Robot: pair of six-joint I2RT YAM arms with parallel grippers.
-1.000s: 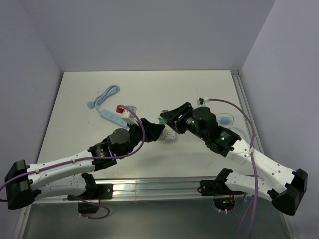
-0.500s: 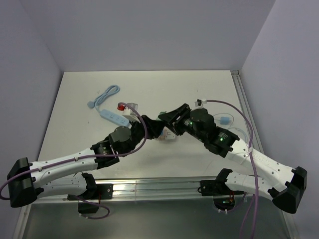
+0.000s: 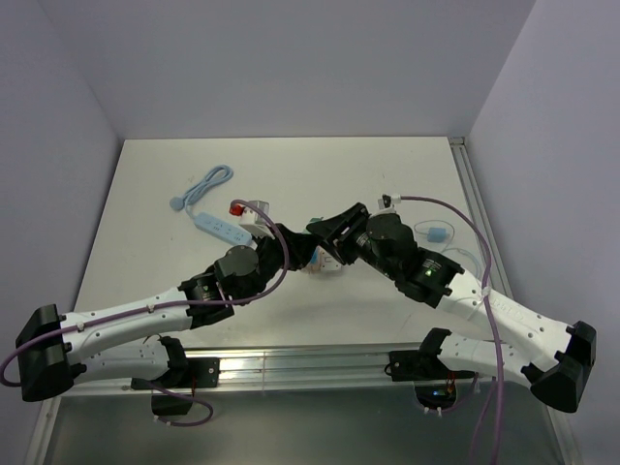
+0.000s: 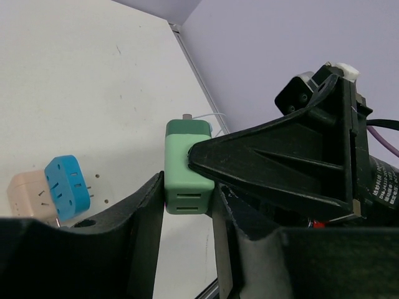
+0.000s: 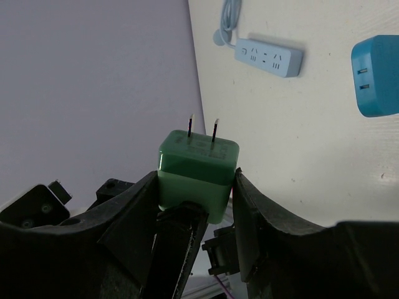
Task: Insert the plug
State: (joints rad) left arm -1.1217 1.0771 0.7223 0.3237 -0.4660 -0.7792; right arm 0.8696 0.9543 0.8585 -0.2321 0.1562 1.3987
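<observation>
Green plug [image 5: 198,159] is held off the tabletop [image 3: 387,174], approx. mid-way btwn left & right edges and a bit nearer the near edge. Its 2 prongs are bare and stick out past the fingers, which I judge is the point of this grip: body held, pins free to go in.

Both arms meet on it. Left end effector [image 4: 187,193] is clamped on the plug's sides; right end effector [image 5: 196,190] is clamped on it too, across the other pair of faces, w/ one arm's finger right beside the other's. Looks like a handover or regrasp to fix orientation before insertion.

Target is prob. the light-blue power strip [image 3: 221,228], lying flat toward the left edge, sockets up, its cable [image 3: 203,184] trailing toward the far-left corner. Well apart from the plug, so insertion not yet begun.

A blue adapter [image 4: 67,187] & beige adapter [image 4: 28,193] lie on the tabletop under the arms, touching each other.
</observation>
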